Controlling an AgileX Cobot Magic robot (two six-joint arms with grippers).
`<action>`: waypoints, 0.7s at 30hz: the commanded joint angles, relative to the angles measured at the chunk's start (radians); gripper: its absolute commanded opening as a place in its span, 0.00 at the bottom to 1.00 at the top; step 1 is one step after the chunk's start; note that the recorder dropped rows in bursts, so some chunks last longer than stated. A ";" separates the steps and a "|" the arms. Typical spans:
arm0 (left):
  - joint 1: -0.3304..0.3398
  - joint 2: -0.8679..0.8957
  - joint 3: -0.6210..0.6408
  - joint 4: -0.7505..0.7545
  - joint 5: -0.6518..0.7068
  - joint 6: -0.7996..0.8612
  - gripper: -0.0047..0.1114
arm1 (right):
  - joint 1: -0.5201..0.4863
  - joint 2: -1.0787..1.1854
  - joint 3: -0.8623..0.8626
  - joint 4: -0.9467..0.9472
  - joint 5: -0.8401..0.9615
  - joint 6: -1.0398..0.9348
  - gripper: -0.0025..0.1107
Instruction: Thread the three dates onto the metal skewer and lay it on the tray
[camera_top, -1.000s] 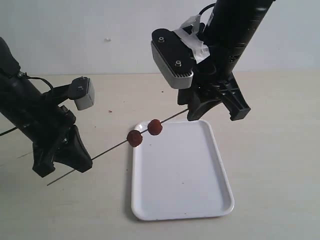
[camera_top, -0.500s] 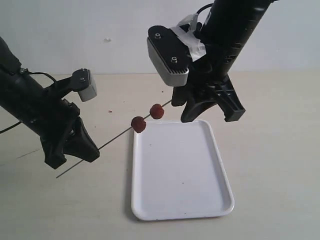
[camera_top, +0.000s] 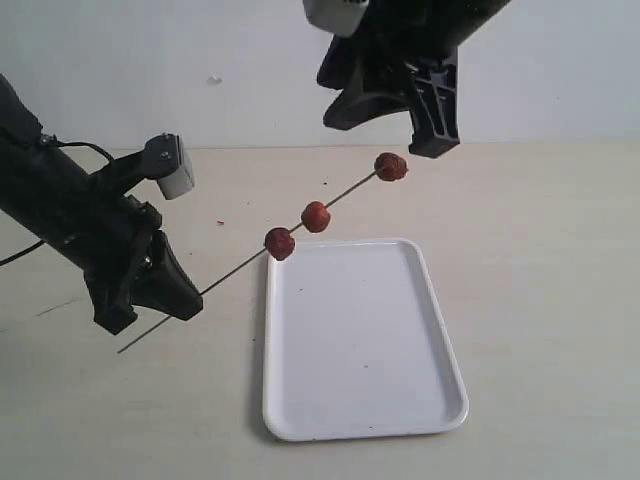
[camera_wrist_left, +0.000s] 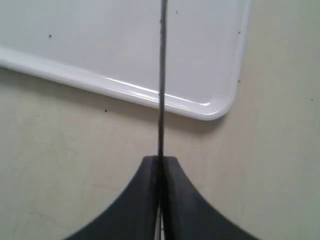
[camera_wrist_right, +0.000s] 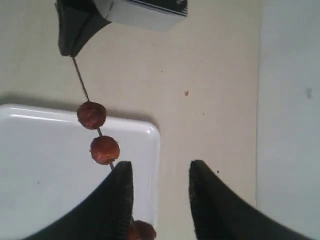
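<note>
My left gripper is shut on the metal skewer, holding it slanted in the air above the table, up toward the right. Three dates sit on the rod: one over the tray's far-left corner, one a little higher, and one at the tip. The white tray lies flat below them. My right gripper hangs open above the tip date, not touching it. In the right wrist view its fingers stand apart, with two dates ahead and the third beside one finger. The left wrist view shows the skewer clamped.
A pale tabletop surrounds the tray, with a white wall behind it. The camera box on my left arm sticks out above the skewer's lower end. A few dark crumbs lie on the table left of the tray.
My right gripper has risen away from the skewer's tip, leaving a third date there. My left gripper lifted the skewer slightly, then held still.
</note>
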 joint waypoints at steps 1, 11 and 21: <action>-0.005 -0.002 -0.003 -0.069 -0.003 0.057 0.04 | 0.001 -0.046 0.003 -0.153 0.000 0.298 0.35; -0.005 -0.002 -0.003 -0.254 0.050 0.205 0.04 | -0.010 -0.180 0.003 -0.688 0.062 1.159 0.35; -0.005 -0.002 -0.003 -0.224 0.077 0.226 0.04 | -0.010 -0.231 0.003 -0.787 0.100 1.608 0.35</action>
